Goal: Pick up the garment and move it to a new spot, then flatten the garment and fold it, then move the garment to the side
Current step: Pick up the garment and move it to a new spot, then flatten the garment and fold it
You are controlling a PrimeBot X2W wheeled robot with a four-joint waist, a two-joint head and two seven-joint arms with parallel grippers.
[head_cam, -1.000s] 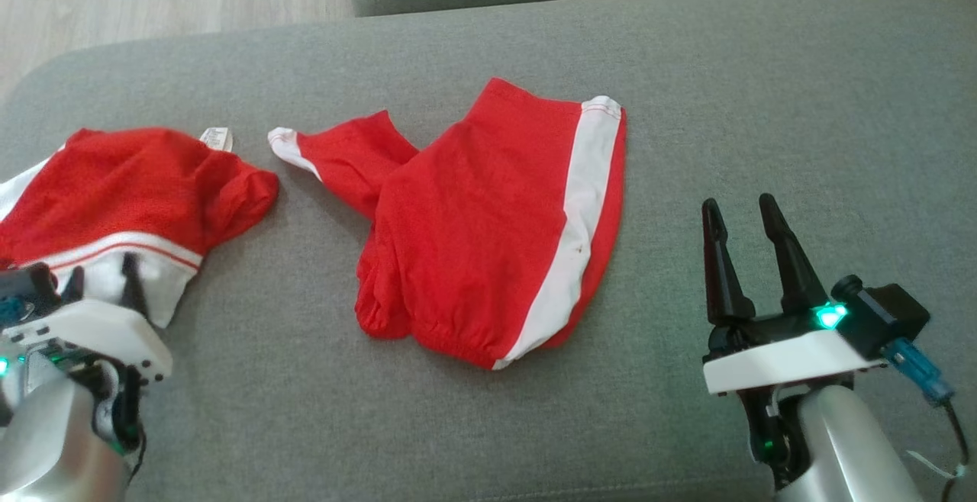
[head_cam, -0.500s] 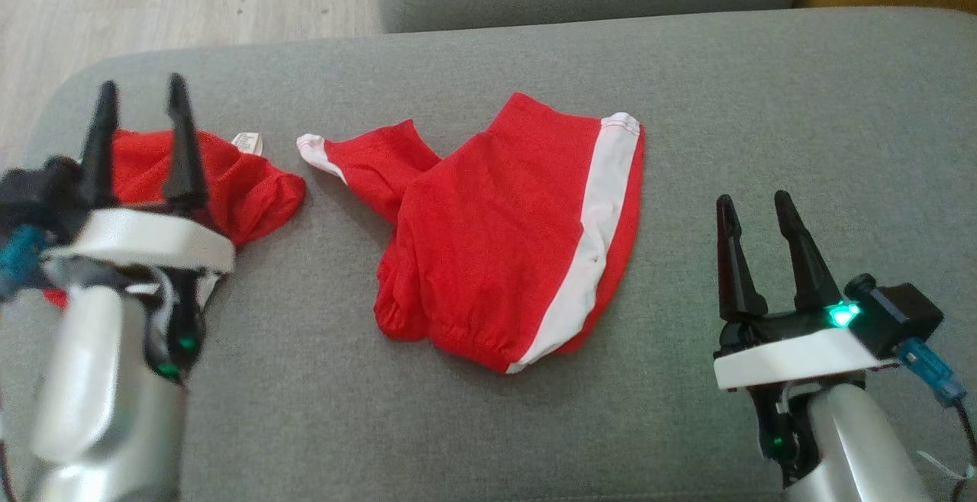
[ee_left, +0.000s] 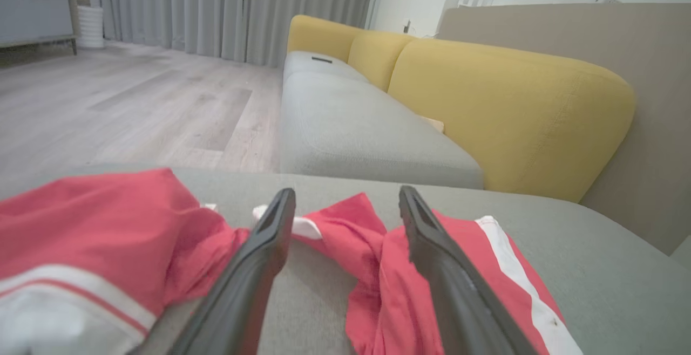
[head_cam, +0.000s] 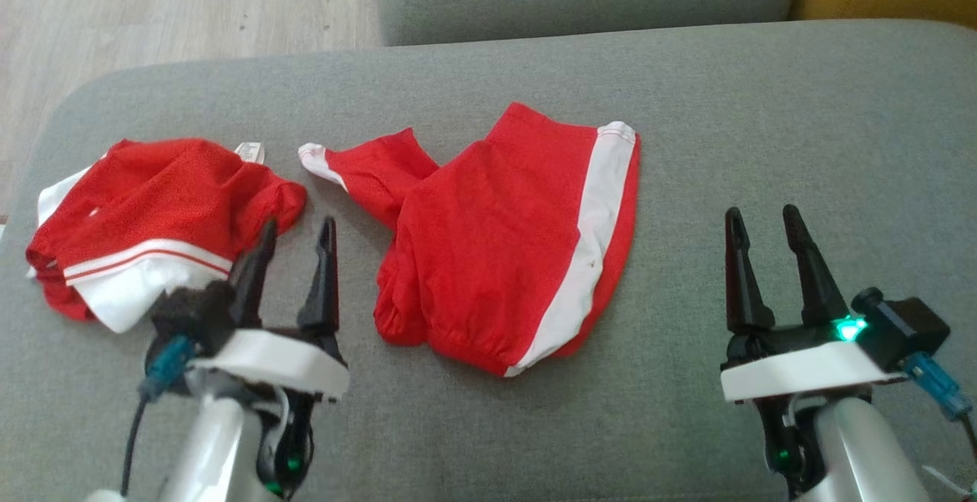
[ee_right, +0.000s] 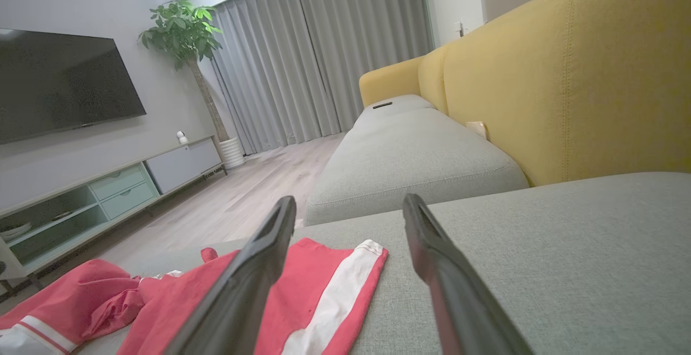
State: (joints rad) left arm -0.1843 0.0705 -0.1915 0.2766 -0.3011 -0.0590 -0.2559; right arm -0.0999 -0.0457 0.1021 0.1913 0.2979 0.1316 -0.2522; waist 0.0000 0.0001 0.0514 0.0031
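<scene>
Seat: a broad grey woven sofa cushion [head_cam: 687, 105] with rounded corners took up most of the head view. A pale wood floor [head_cam: 153, 6] showed at upper left.
Centre: the central garment [head_cam: 496, 250], thin red cloth, lay crumpled mid-frame. Its long axis ran from lower centre up toward the right. It had a white stripe down its right-hand edge, a gathered hem at the bottom and a twisted limb poking toward upper left.
Left side: a second garment [head_cam: 153, 212], a red-and-white bundle, lay at middle left, apart from the central one.
Left arm: the left claw [head_cam: 298, 224] was spread and empty, pointing up the gap between the two pieces. The central garment lay just to its right, so this arm looked the nearer.
Right arm: the right claw [head_cam: 763, 212], also spread and empty, hung over bare cushion at lower right, near the striped edge but apart from it.
Detail: a small white tag [head_cam: 250, 152] stuck out at the second garment's upper edge.
</scene>
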